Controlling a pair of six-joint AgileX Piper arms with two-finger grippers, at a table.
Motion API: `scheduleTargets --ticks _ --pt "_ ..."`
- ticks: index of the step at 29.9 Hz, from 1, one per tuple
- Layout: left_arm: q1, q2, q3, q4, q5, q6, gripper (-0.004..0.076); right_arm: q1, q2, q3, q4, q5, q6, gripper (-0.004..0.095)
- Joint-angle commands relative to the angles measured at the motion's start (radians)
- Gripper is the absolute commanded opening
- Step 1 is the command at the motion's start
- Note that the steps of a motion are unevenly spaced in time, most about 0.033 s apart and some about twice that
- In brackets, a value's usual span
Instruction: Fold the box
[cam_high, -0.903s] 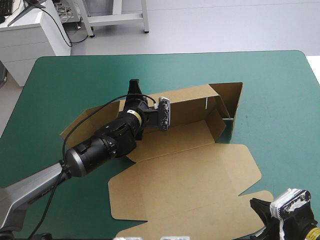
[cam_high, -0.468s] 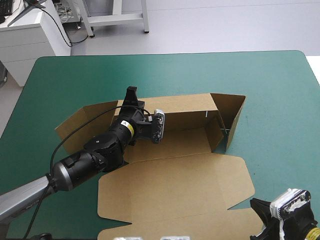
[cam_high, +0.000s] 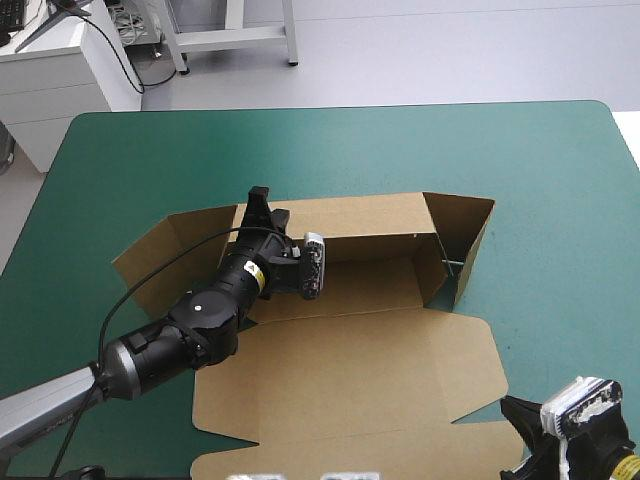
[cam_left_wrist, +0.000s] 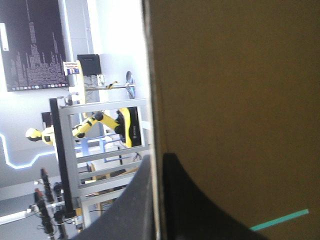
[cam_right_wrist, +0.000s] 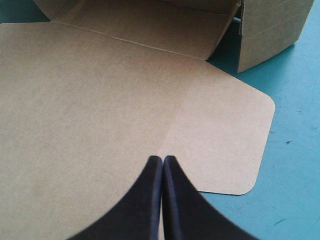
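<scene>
Your left claw (cam_left_wrist: 156, 167) is clamped all but shut on the brown box (cam_high: 370, 215), gripping the top edge of its raised far wall near that wall's left end. Out from the grip, the long wall stands upright. The right end wall is up too, with its outer flap angled away, and the left end panel slants outward, only half raised. The lid (cam_high: 350, 380) lies flat on the teal-green cover (cam_high: 560, 180), spread toward the table's near edge. Your right claw (cam_right_wrist: 162, 160) is shut tight on nothing, its tip over the lid's near right corner.
</scene>
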Motion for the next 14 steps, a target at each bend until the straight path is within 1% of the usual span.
scheduleTargets --ticks 1,4,6,12,14 --pt "-0.046 -0.03 0.031 0.187 0.078 -0.11 -0.0008 0.0 0.013 -0.028 0.006 -0.06 -0.003 -0.0019" --pt "-0.08 -0.03 0.064 0.307 0.094 -0.203 -0.0008 0.0 0.013 -0.028 0.004 -0.06 -0.003 -0.0019" --pt "-0.087 -0.03 0.067 0.305 0.091 -0.228 -0.0008 0.0 0.013 -0.028 0.004 -0.06 -0.003 -0.0019" --pt "-0.087 -0.03 0.067 0.305 0.109 -0.231 -0.0008 0.0 0.013 -0.028 -0.007 -0.064 0.012 -0.0013" --pt "-0.087 -0.03 0.067 0.305 0.109 -0.231 -0.0008 0.0 0.017 -0.028 -0.019 -0.064 0.03 0.0015"
